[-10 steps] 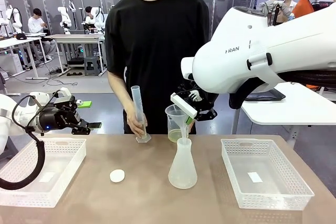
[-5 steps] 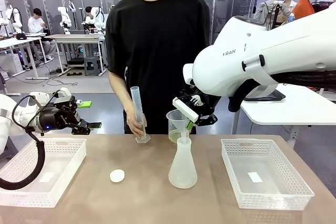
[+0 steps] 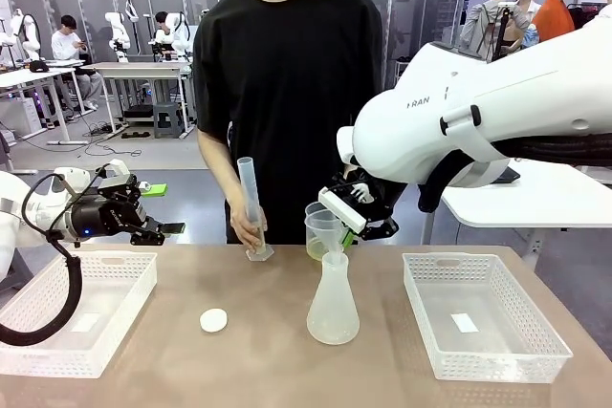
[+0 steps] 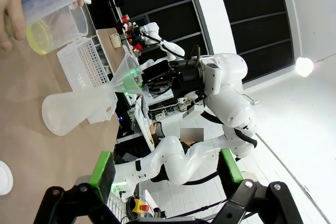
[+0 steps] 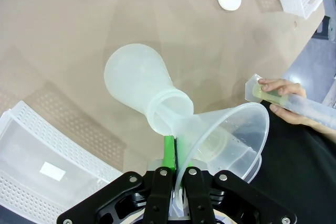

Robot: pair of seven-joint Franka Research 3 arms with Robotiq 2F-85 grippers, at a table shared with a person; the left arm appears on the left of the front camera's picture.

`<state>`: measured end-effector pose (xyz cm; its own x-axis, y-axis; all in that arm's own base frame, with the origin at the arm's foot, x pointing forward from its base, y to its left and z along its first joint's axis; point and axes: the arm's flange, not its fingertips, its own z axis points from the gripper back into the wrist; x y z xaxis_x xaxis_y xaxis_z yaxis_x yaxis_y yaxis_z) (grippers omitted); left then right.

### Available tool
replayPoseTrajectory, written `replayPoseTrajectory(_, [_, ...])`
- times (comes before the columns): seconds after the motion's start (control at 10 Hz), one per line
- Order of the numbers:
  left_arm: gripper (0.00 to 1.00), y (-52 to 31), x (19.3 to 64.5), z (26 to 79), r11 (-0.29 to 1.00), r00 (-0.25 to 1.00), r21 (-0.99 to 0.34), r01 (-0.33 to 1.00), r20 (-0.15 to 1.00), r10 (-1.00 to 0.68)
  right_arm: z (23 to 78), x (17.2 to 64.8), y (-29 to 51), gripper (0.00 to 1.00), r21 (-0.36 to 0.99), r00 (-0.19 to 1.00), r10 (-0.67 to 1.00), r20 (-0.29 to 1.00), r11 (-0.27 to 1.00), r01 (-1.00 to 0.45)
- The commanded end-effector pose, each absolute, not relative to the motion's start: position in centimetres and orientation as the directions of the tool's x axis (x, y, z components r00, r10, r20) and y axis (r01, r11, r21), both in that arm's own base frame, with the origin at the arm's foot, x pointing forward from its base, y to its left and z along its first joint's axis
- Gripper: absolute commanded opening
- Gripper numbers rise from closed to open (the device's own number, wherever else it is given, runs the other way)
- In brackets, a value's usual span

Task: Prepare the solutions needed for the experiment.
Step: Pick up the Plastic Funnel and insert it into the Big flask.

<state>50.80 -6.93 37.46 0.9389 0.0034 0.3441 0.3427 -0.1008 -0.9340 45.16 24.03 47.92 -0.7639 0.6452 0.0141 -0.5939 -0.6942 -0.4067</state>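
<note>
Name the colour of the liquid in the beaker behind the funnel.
Pale yellow-green, see-through. The liquid shows best in the left wrist view.

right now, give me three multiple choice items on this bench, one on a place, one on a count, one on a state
1. Where does the white cap lie?
A in a basket
B on the bare table, left of the Erlenmeyer flask
C under the person's hand

2. How many white mesh baskets stand on the table?
A one
B three
C two

3. How is the right gripper?
A shut on the funnel at its rim
B open above the flask
C shut on the beaker

Answers:
1 B: the cap sits alone on the brown tabletop.
2 C: there is a left basket and a right basket, one at each end.
3 A: its green pads pinch the funnel's rim at the flask's mouth.
</note>
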Motion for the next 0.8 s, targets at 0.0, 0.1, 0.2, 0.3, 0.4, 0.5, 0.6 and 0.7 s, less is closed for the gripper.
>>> replayPoseTrajectory(0.0, [1.00,-6.92,50.88,37.50,-0.120,0.933,-0.926,0.358,0.361,-0.001,47.16,44.95,23.42,0.03,-0.424,-0.783,0.621,0.024,-0.703,-0.571])
replayPoseTrajectory(0.1, [1.00,-6.92,50.88,37.50,-0.120,0.933,-0.926,0.358,0.361,-0.001,46.89,44.96,23.37,0.03,-0.423,-0.781,0.623,0.028,-0.701,-0.574])
replayPoseTrajectory(0.2, [1.00,-6.92,50.88,37.50,-0.120,0.933,-0.926,0.358,0.361,-0.001,47.01,45.00,23.11,0.03,-0.424,-0.783,0.621,0.033,-0.701,-0.573])
replayPoseTrajectory(0.3, [1.00,-6.92,50.88,37.50,-0.120,0.933,-0.926,0.358,0.361,-0.001,46.90,45.04,22.97,0.03,-0.430,-0.789,0.613,0.042,-0.702,-0.568])
replayPoseTrajectory(0.4, [1.00,-6.92,50.88,37.50,-0.120,0.933,-0.926,0.358,0.361,-0.001,46.78,45.12,22.91,0.03,-0.433,-0.794,0.606,0.051,-0.702,-0.564])
replayPoseTrajectory(0.5, [1.00,-6.92,50.88,37.50,-0.120,0.933,-0.926,0.358,0.361,-0.001,46.60,45.15,22.87,0.03,-0.441,-0.800,0.597,0.057,-0.704,-0.556])
replayPoseTrajectory(0.6, [1.00,-6.92,50.88,37.50,-0.120,0.933,-0.926,0.358,0.361,-0.001,46.31,45.27,22.85,0.03,-0.436,-0.799,0.598,0.055,-0.706,-0.558])
replayPoseTrajectory(0.7, [1.00,-6.92,50.88,37.50,-0.120,0.933,-0.926,0.358,0.361,-0.001,46.24,45.24,22.79,0.03,-0.434,-0.799,0.598,0.056,-0.706,-0.559])
